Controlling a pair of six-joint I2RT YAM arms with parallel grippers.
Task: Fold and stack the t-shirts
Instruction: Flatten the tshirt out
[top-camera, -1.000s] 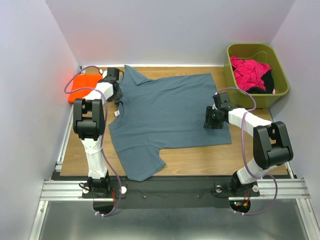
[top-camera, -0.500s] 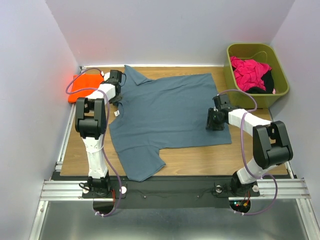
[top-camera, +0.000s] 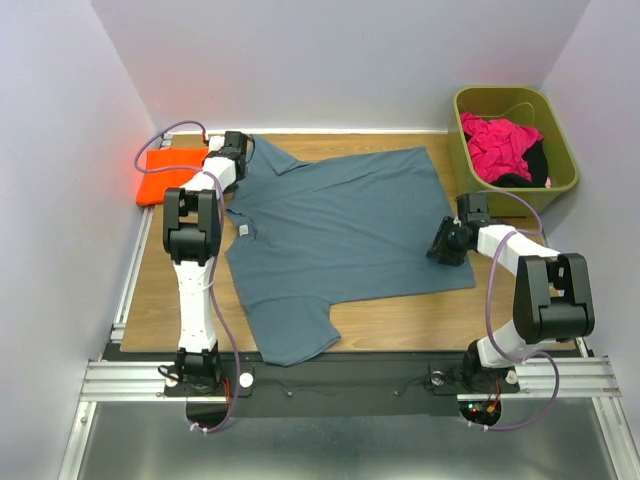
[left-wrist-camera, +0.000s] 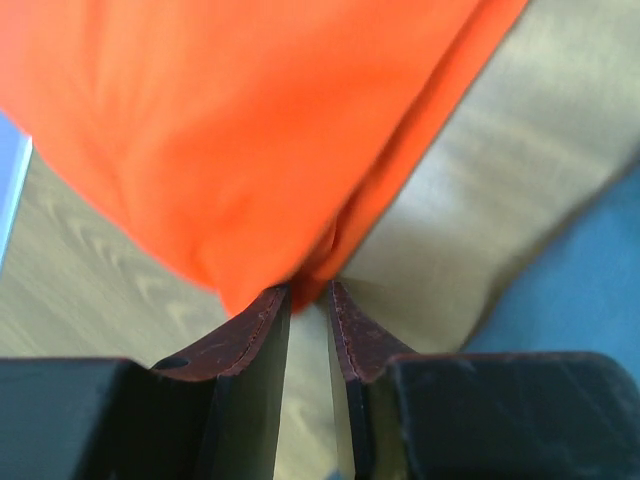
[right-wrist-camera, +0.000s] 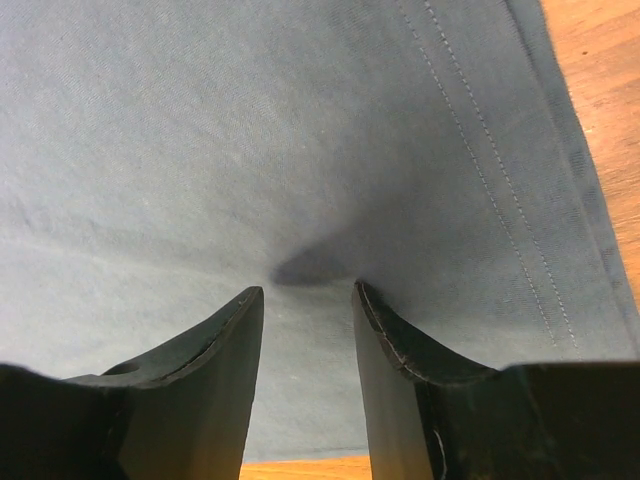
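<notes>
Tag on blue-grey t-shirt, illegibly small.

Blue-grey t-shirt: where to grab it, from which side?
Pinch the blue-grey t-shirt at its near hem corner, coming in low from the right over bare table: it lies flat, so probably only edges let a jaw slip under.

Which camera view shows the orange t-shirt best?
Top external: the orange t-shirt lies folded at the far left corner of the table, nearly whole. Left wrist shows only a blurred close-up of one edge. Right wrist shows none of it.
</notes>
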